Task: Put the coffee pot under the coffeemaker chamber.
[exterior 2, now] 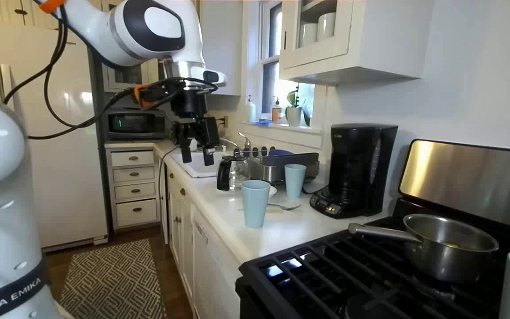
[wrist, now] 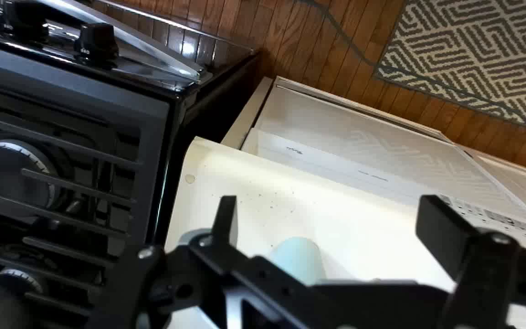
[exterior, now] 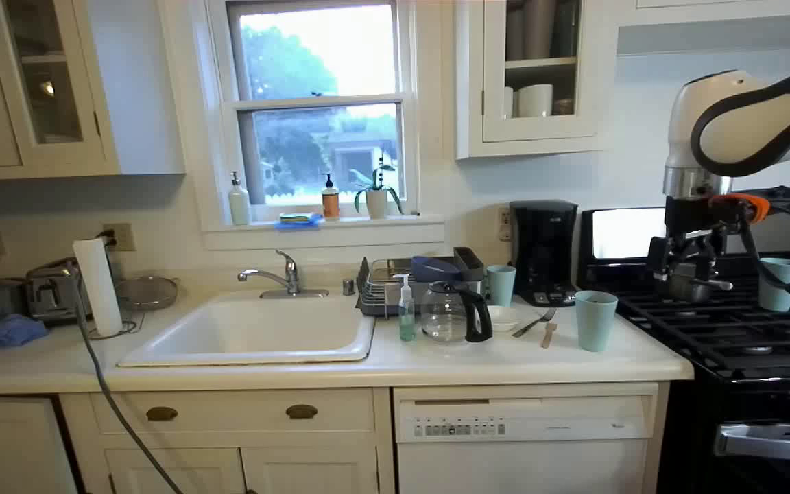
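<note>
In an exterior view, white letters "FRA" can be read on the robot arm (exterior: pixel 738 130); in an exterior view, "NKA EMIKA" is borne by a dark band (exterior 2: pixel 9 293) around the arm's lower part. Both are cut by the frame's edge. Small marks are carried by the coffeemaker (exterior 2: pixel 361 170), dishwasher (exterior: pixel 525 453), microwave (exterior 2: pixel 135 126) and a stove knob (wrist: pixel 97 42), but cannot be read.

1. The coffee pot (exterior: pixel 444 322) is formed in clear, glossy glass, its handle (exterior: pixel 481 324) in smooth black plastic.
2. The coffeemaker (exterior 2: pixel 363 170) is cased in shiny black plastic.
3. The gripper (wrist: pixel 331 226) is finished in matt black.
4. The saucepan (exterior 2: pixel 447 259) is made of polished metal.
5. The floor (wrist: pixel 308 55) is laid in sleek wood boards, the rug (wrist: pixel 482 55) woven in matt cloth.
</note>
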`<state>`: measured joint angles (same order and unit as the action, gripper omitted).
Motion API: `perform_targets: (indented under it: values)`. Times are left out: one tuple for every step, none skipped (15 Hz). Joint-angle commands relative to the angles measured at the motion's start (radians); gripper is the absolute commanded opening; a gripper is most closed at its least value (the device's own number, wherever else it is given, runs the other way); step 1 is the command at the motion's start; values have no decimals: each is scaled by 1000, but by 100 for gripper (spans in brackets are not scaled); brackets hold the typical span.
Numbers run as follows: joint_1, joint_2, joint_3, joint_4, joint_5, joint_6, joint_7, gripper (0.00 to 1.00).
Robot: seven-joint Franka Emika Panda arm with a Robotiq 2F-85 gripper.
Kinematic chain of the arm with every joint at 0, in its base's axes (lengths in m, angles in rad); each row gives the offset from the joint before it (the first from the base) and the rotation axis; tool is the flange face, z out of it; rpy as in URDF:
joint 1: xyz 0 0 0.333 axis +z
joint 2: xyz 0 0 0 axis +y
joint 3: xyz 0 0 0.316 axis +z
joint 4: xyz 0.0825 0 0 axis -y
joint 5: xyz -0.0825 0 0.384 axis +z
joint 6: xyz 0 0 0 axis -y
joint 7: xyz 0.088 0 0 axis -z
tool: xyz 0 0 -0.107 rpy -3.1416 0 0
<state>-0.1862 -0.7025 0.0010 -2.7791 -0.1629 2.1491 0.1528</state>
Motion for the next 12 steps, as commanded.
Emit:
perform_targets:
  values:
    - [5, 0, -5, 2, -4, -4, 3, 100]
    - [5, 1, -5, 2, -4, -4, 3, 100]
    - [5, 1, -5, 2, -4, -4, 3, 100]
    - [5, 2, -5, 2, -4, -4, 3, 100]
    - [5, 2, -5, 2, -4, -4, 3, 100]
    - [5, 2, -5, 2, -4, -4, 3, 100]
    - [5, 2, -5, 2, -4, -4, 3, 100]
    - [5, 2, -5, 2, -4, -4, 3, 100]
    - [5, 2, -5, 2, -4, -4, 3, 100]
    - [5, 2, -5, 2, -4, -4, 3, 100]
    - [13, 21, -2, 25, 6, -11, 4, 100]
    - [35, 37, -8, 50, 21, -1, -19, 100]
